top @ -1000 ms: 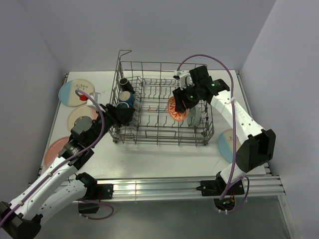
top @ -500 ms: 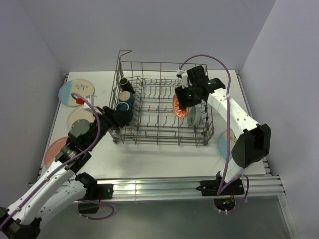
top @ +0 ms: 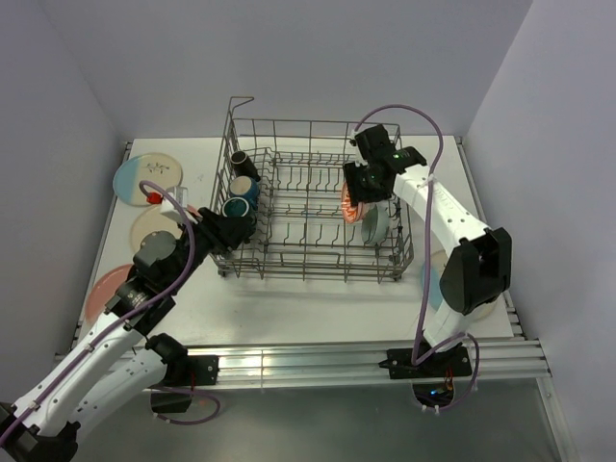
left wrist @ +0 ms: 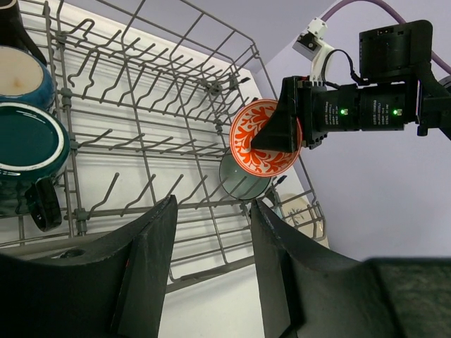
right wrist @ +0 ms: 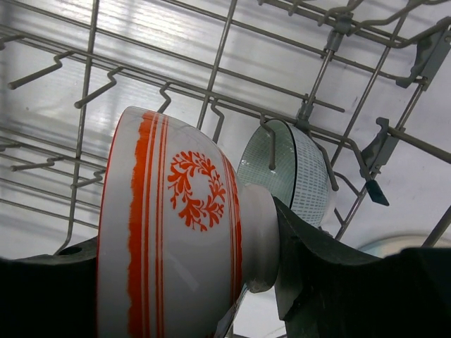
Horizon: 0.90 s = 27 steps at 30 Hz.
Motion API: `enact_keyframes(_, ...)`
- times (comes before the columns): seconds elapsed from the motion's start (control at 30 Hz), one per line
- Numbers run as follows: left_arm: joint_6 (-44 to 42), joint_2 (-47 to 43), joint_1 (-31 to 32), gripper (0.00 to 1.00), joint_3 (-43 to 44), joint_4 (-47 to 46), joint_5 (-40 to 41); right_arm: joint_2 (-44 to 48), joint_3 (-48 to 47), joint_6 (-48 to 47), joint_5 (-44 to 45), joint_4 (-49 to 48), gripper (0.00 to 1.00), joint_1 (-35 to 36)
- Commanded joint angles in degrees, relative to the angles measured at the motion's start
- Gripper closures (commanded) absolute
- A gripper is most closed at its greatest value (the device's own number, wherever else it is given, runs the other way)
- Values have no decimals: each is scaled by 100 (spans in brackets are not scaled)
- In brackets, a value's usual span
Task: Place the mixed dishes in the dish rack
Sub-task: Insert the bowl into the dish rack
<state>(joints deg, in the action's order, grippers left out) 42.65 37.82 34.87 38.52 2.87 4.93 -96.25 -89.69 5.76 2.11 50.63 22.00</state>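
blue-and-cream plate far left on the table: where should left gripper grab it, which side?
Its rim, on the edge facing the dish rack. The blue-and-cream plate lies flat, so only the thin lip can be pinched, one finger over, one under. The wall crowds its outer edge, so the left gripper should probably come in low from the rack side.

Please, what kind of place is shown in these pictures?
Probably a robot lab cell, not a kitchen: plain walls box in a white table, where robot arms flank a dish rack.
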Motion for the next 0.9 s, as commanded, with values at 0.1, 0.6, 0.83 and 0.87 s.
enact_keyframes(0.1,-134,-126,-24,47,112,-15,158,-131,-347,268,395,96,66,129)
enact_keyframes(0.6,-82,-196,-24,47,-82,-68,237,-491,-225,470,808,114,58,507)
enact_keyframes(0.83,67,-407,-24,47,-213,-6,351,-658,-215,584,782,149,53,569)
enact_keyframes(0.87,102,-460,-24,47,-240,-6,394,-667,-242,576,782,149,55,569)
